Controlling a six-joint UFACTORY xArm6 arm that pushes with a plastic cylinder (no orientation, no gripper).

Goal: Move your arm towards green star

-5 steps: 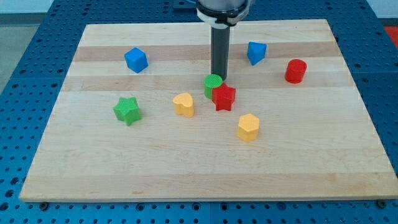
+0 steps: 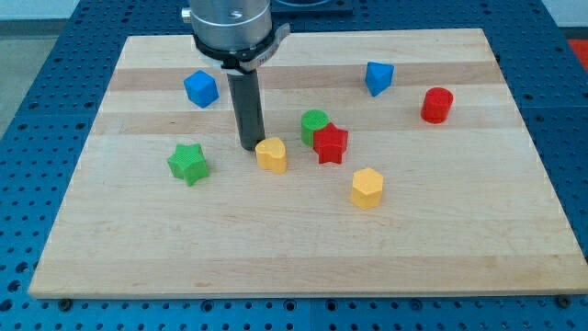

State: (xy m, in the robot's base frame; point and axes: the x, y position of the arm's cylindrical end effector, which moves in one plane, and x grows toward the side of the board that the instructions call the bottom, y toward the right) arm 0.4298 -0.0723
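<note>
The green star [image 2: 188,164] lies on the wooden board [image 2: 138,248] at the view's left, middle height. My tip [image 2: 249,146] is down on the board to the right of the star, about a block's width or two away. The tip stands just left of the yellow block [image 2: 272,154], close to it; I cannot tell whether they touch.
A green cylinder [image 2: 314,125] and a red star [image 2: 330,143] touch each other right of the yellow block. A yellow hexagon block [image 2: 367,188] lies lower right. A blue cube [image 2: 200,88] is above the star. A blue block [image 2: 378,77] and a red cylinder [image 2: 437,105] sit at the upper right.
My tip has moved to the view's left and slightly down, from beside the green cylinder to beside the yellow block. No block has visibly moved.
</note>
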